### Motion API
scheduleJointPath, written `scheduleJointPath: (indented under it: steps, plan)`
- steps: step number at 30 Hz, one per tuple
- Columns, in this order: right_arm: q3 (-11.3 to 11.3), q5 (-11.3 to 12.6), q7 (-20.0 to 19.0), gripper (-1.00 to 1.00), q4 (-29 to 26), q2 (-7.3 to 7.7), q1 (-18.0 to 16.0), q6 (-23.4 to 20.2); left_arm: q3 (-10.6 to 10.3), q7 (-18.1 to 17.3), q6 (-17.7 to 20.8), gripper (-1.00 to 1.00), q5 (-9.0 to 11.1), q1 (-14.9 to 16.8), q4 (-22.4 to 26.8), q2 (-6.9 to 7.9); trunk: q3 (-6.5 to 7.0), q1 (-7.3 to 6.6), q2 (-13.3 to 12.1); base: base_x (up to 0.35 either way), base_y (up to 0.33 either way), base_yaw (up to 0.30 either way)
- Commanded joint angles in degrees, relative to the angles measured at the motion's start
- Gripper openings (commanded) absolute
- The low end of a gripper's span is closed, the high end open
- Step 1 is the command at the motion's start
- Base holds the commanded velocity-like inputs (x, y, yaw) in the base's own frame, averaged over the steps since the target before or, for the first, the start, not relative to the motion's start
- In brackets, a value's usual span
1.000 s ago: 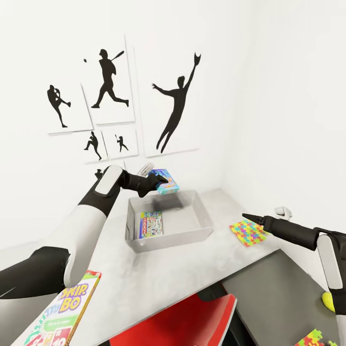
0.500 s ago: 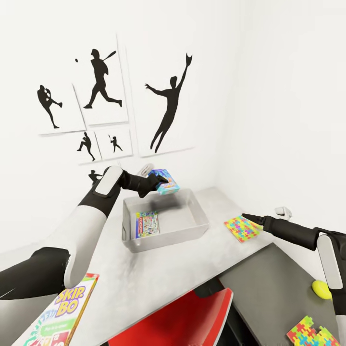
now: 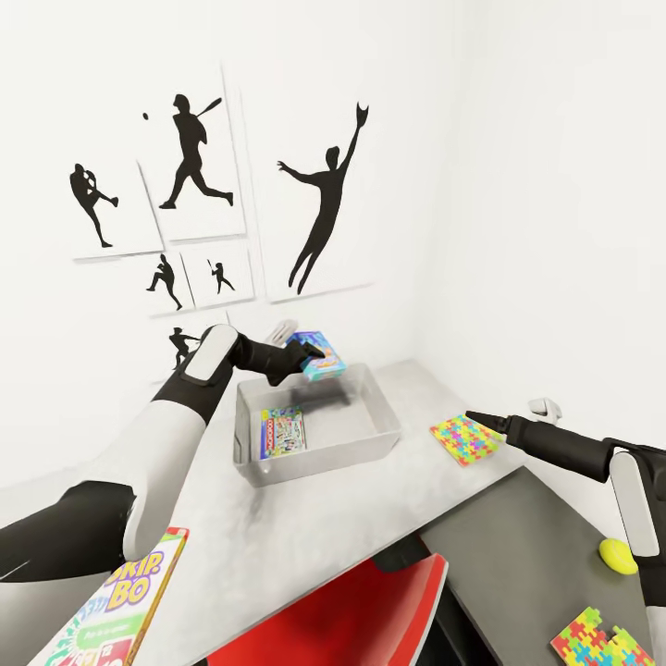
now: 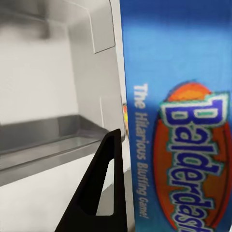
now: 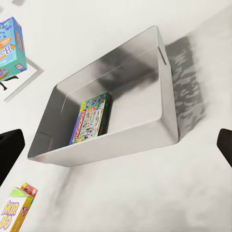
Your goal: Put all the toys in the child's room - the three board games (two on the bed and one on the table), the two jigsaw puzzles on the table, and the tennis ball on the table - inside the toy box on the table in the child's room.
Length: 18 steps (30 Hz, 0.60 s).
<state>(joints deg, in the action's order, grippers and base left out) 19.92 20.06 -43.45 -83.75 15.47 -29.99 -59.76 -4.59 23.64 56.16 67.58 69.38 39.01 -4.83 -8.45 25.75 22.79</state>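
Observation:
My left gripper point(image 3: 310, 353) is shut on the small blue board game point(image 3: 319, 358), held tilted in the air over the far rim of the toy box point(image 3: 319, 462). In the left wrist view the blue box point(image 4: 179, 121) is lettered Balderdash, with one black finger point(image 4: 101, 188) against its edge. The MONOPOLY board game point(image 3: 282, 433) lies flat inside the bin point(image 5: 145, 135). The SKIP-BO game point(image 3: 116, 606) lies on the table's near left. One jigsaw puzzle point(image 3: 465, 437) lies right of the bin. Another jigsaw puzzle point(image 3: 601, 641) and the tennis ball point(image 3: 617, 555) are on the dark wing. My right gripper point(image 3: 481, 418) stands open beside the first puzzle.
A red chair point(image 3: 361, 606) is tucked under the table's point(image 3: 305, 527) front edge. White walls close in behind and to the right, the back wall hung with black silhouette posters point(image 3: 324, 203). A small white object point(image 3: 544, 407) sits by the right wall.
The head view panned, so everything slid left in the picture. The blue board game has dipped slightly over the bin's far rim. The right arm has kept still.

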Motion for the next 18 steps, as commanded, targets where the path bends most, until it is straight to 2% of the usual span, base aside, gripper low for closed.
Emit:
scheduleJointPath:
  steps: [1, 3, 7, 12, 18]
  plan:
    - [0.1, -0.3, -0.4, 1.0, 0.0, 0.0, -0.1, -0.2, -0.1, 0.1, 0.1, -1.0, 0.6, 0.1, 0.0, 0.01, -0.12, 0.04, 0.1, 0.0, 0.0, -0.002]
    - [0.1, -0.3, -0.4, 1.0, 0.0, 0.0, -0.1, -0.2, -0.3, -0.5, 0.3, -1.0, 0.6, 0.1, 0.0, 0.03, -0.12, 0.04, 0.1, 0.0, 0.0, -0.002]
    - [0.0, -0.3, -0.4, 1.0, 0.0, 0.04, -0.1, -0.2, -2.6, -5.3, 0.9, -1.0, 0.4, 0.3, -0.3, 0.88, -0.12, 0.04, 0.1, 0.0, 0.0, 0.0]
    - [-0.3, -0.3, -0.5, 1.0, -0.1, 0.07, -0.1, -0.2, -6.9, -11.2, 1.2, -1.0, 0.4, 0.5, -1.0, 3.34, -0.12, 0.04, 0.1, 0.0, 0.0, 0.0]
    - [-0.4, -0.3, -0.5, 1.0, -0.1, 0.08, -0.1, -0.2, -9.8, -18.3, 1.9, -1.0, 0.3, 0.6, -2.9, 6.34, -0.13, 0.04, 0.1, 0.0, 0.0, 0.0]
